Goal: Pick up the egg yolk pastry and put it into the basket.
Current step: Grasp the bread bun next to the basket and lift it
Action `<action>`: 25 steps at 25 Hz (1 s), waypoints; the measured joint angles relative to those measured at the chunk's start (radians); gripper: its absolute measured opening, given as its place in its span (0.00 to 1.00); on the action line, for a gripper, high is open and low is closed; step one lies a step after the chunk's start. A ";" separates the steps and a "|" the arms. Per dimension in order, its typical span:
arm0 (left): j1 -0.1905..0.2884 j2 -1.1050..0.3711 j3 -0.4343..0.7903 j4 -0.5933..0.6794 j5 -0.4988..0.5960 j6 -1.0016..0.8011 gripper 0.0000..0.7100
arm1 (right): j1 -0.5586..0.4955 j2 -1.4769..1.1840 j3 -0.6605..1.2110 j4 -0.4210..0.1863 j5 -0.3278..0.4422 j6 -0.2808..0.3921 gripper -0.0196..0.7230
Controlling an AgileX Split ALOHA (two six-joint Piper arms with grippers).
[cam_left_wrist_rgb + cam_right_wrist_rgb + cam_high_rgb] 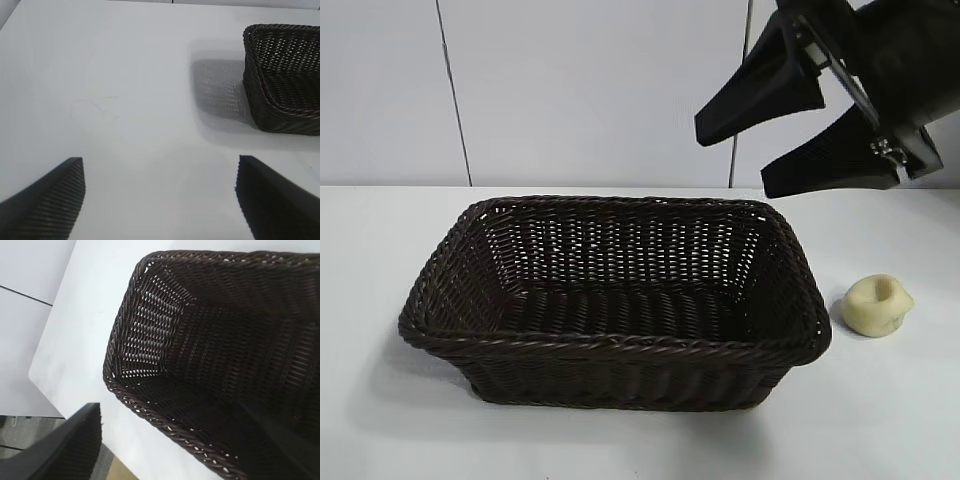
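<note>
The egg yolk pastry (878, 305), a small pale cream-yellow lump with a dimple on top, lies on the white table just right of the basket. The dark brown wicker basket (450, 345) stands in the middle and is empty; it also shows in the left wrist view (260, 107) and the right wrist view (145, 405). My right gripper (732, 160) hangs open and empty high above the basket's right end, above and left of the pastry. My left gripper (160, 170) is open and empty over bare table beside the basket; it does not show in the exterior view.
The white table (620, 440) runs to a pale wall (590, 90) at the back. In the right wrist view the table's edge (50, 390) and the floor beyond it lie close to the basket's end.
</note>
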 joint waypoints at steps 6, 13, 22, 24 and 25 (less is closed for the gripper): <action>0.000 0.000 0.000 -0.004 0.000 0.000 0.84 | -0.083 0.003 -0.064 -0.162 0.047 0.148 0.74; 0.000 0.000 0.000 -0.004 0.000 0.000 0.84 | -0.210 0.004 -0.243 -0.516 0.161 0.363 0.74; 0.000 0.000 0.000 -0.005 0.000 0.000 0.84 | -0.297 0.060 -0.274 -0.761 0.221 0.484 0.74; 0.000 0.000 0.000 -0.005 0.000 0.000 0.84 | -0.299 0.104 -0.274 -0.762 0.209 0.485 0.74; 0.000 0.000 0.000 -0.005 0.000 0.000 0.84 | -0.299 0.126 -0.274 -0.763 0.197 0.485 0.74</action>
